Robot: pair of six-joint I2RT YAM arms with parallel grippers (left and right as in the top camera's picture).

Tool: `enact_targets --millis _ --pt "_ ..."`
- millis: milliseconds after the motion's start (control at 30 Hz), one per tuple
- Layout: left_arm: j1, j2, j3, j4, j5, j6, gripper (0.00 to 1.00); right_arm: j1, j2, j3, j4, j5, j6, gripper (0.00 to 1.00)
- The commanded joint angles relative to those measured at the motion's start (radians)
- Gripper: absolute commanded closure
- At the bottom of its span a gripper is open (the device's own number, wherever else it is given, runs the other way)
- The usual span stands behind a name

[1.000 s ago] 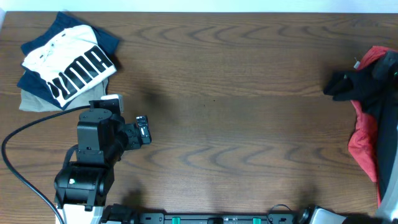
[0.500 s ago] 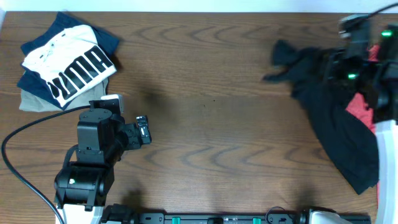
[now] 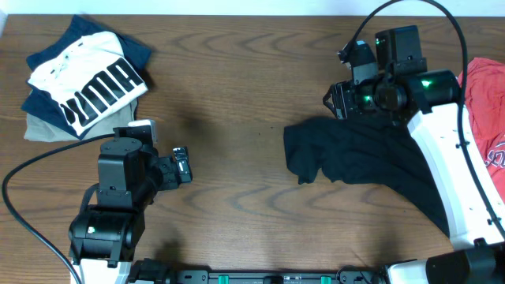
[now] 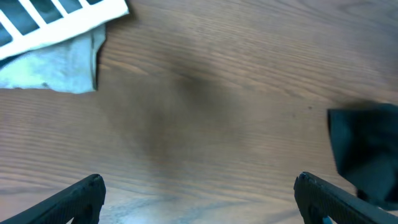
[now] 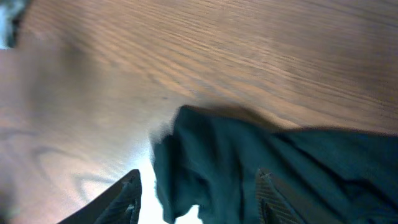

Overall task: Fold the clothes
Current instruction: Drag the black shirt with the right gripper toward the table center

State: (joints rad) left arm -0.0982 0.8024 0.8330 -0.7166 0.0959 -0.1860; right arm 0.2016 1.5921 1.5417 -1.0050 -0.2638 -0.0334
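Hovering over the black garment [image 3: 355, 154], right gripper [image 5: 199, 194], jaws standing apart, gripping nothing; left gripper [image 4: 200, 186] gaping wide, well apart from it.

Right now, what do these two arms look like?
The left arm is blocky and black, trailing a black cable. The right arm has a white link, a black wrist with green lights and an arching cable overhead.
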Motion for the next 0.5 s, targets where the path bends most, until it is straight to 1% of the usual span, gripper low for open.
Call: enact_targets --millis 0,67,133,167,233,300,400,467 --pt "0.002 0.0 0.019 -0.013 0.089 0.0 0.02 -0.008 0.003 -0.004 -0.002 0.144 0.041 0.4" --pt "0.002 0.0 0.019 -0.013 0.141 -0.024 0.02 -0.024 0.002 -0.004 -0.024 0.26 0.122 0.35" --pt "0.002 0.0 0.018 -0.012 0.197 -0.082 0.02 -0.048 0.002 -0.004 -0.064 0.34 0.188 0.26" --pt "0.002 0.001 0.016 -0.011 0.215 -0.109 0.02 -0.059 0.002 -0.004 -0.079 0.352 0.199 0.23" --pt "0.001 0.008 0.005 -0.004 0.25 -0.186 0.02 -0.09 0.002 -0.004 -0.117 0.356 0.205 0.22" --pt "0.001 0.028 -0.013 -0.003 0.298 -0.243 0.02 -0.124 0.002 -0.004 -0.157 0.354 0.204 0.19" --pt "0.0 0.079 -0.033 -0.002 0.389 -0.27 0.02 -0.16 0.002 -0.004 -0.199 0.353 0.204 0.1" --pt "0.0 0.124 -0.041 0.001 0.438 -0.273 0.02 -0.175 0.002 -0.004 -0.22 0.353 0.204 0.05"
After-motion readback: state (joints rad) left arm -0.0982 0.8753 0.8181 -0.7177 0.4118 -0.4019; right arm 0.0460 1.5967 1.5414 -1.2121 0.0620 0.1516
